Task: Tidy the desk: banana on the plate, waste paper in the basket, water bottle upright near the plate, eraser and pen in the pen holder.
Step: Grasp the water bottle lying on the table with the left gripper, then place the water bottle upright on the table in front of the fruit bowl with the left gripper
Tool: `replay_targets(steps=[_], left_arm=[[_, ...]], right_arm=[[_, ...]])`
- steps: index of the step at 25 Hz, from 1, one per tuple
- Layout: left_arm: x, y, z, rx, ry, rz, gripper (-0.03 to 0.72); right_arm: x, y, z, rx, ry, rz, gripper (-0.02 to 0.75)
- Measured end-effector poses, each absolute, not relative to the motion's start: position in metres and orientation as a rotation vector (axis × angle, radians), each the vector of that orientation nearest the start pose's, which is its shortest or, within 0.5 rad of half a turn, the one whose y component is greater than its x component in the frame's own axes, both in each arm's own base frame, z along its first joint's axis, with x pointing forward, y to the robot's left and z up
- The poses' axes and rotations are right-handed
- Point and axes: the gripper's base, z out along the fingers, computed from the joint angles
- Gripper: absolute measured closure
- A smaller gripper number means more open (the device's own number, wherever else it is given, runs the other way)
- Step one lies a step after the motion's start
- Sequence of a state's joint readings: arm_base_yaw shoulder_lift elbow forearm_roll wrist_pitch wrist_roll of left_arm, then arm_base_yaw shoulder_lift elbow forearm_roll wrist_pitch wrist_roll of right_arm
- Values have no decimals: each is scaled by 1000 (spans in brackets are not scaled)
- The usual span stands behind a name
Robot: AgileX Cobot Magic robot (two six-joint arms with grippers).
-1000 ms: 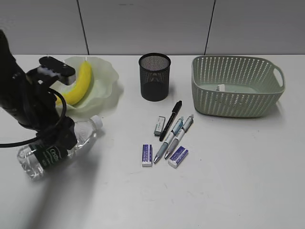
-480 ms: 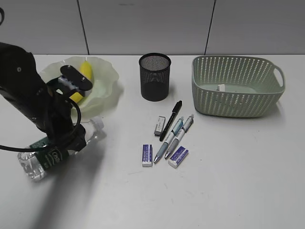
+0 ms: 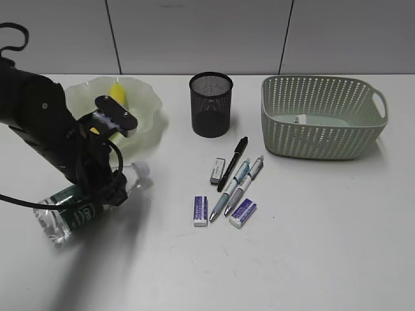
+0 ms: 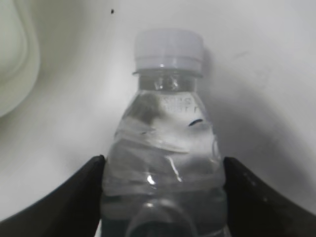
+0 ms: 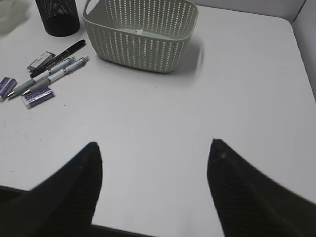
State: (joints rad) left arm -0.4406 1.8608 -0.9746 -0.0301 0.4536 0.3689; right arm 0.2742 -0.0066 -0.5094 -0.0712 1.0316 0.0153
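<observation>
water bottle point(image 4: 165, 148): lies on its side on the desk point(image 3: 311, 259), white cap toward 1 o'clock, at 6 o'clock from the plate point(image 3: 144, 116).
my left gripper point(image 4: 163, 197): my two fingers point(image 4: 74, 197) sit tight against either side of the bottle's clear body, clamped on it.
banana point(image 3: 117, 94): on the plate, mostly hidden behind my left arm.
pen holder point(image 3: 210, 103): upright, at 3 o'clock from the plate.
pens point(image 3: 235, 170) and erasers point(image 3: 200, 210): loose on the desk at 6 o'clock from the holder.
basket point(image 3: 322, 116): at 3 o'clock from the holder, a pale scrap inside.
my right gripper point(image 5: 153, 182): fingers spread wide above bare desk, holding nothing.
</observation>
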Motion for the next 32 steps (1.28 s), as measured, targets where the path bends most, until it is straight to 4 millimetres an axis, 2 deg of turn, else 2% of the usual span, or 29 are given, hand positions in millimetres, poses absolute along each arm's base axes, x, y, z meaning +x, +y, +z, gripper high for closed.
replay_targets(steps=[7,11,14,17,19,22,26,28,32], left_arm=[[283,-184,131,1216,2542,-93,171],[271,-189,145,1152,2578,-177,171],[268,-182,179,1063,2520,-223,171],[266,-167,212,929,2412,-251,178],[259,-153,224,828,2363,-270,183],[239,-131,224,696,2320,-284,183],[211,-110,211,563,2242,-271,183],[206,-102,205,458,2184,-259,183],[211,-95,198,310,2118,-225,183]], right_arm=[[-4,-7,282,-256,1982,101,210],[-4,-7,282,-256,1982,101,210],[-4,-7,282,-256,1982,101,210],[-4,-7,282,-255,1982,102,210],[-4,-7,282,-255,1982,102,210],[-4,-7,282,-255,1982,102,210],[-4,-7,282,-255,1982,102,210],[-4,-7,282,-255,1982,102,210],[-4,-7,282,-255,1982,102,210]])
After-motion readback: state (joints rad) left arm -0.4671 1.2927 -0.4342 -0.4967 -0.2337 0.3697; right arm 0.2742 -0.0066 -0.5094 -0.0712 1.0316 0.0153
